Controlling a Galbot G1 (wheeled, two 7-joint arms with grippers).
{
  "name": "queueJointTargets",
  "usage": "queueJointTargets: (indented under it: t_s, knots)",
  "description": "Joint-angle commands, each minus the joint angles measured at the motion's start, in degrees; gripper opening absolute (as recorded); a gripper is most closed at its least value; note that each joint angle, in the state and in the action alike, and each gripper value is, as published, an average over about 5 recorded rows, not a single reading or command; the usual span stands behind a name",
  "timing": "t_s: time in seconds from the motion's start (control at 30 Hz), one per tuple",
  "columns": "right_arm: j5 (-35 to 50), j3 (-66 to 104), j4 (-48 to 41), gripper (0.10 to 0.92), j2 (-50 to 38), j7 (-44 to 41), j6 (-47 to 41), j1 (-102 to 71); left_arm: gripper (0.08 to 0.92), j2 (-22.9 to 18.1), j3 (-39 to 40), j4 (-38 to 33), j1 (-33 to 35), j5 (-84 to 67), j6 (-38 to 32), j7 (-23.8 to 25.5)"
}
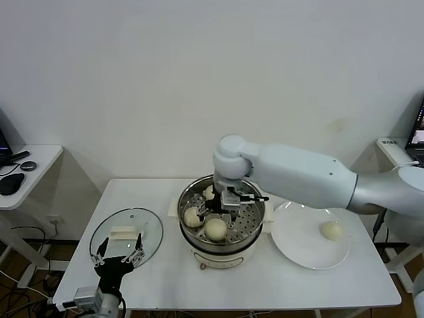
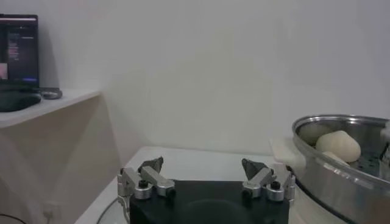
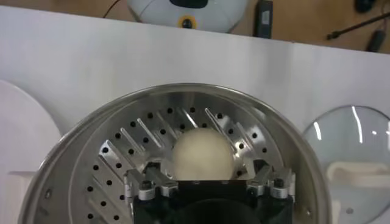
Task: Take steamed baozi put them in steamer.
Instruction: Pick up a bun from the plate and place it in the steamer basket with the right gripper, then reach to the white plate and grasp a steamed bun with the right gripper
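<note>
The right gripper [image 1: 228,202] hung inside the steamer [image 1: 255,228], jaws spread wide around a bun [image 3: 203,154] lying on the tray between them, gripping nothing. Two more buns [image 1: 192,216] sat beside it; one bun [image 1: 331,230] remained on the plate [image 1: 298,248]. The left gripper [image 1: 119,255] waited wide open and empty over the glass lid [image 1: 112,228]

Your table, from lid to plate

You have the steamer [image 1: 222,228] in the middle of the table [image 1: 344,281], with three buns [image 1: 215,228] on its tray; to its left lies the glass lid [image 1: 126,235], to its right the plate [image 1: 301,242] with one bun [image 1: 331,230] on it. Your right gripper [image 1: 228,202] hangs inside the steamer, above the buns; your left gripper [image 1: 119,260] sits at the table's near left edge, just before the lid
</note>
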Motion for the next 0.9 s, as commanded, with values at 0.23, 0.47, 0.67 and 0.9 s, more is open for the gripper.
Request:
queueJointTargets:
  t_s: [0.23,0.47,0.67,0.9]
  knots:
    - [20.7,12.5,-7.5,0.823,-22.0,1.9,-36.2,1.4,0.823,0.8,-0.1,-0.3,0.6,-0.2,0.2,0.4]
    - [17.1,21.1,-12.6,0.823,-30.5,2.4,-50.4,-8.4,0.823,1.4,0.0,-0.5,0.7,-1.4,0.3,1.3]
    - [8.2,32.2,-12.1,0.823,-33.7,1.5,-50.2,-24.4,0.823,1.5,-0.2,-0.5,1.2,-2.9,0.5,1.8]
    - [-1.2,39.9,-15.2,0.823,-32.5,-0.9,-46.2,-36.2,0.823,1.5,-0.5,-0.5,2.2,-2.9,0.6,1.6]
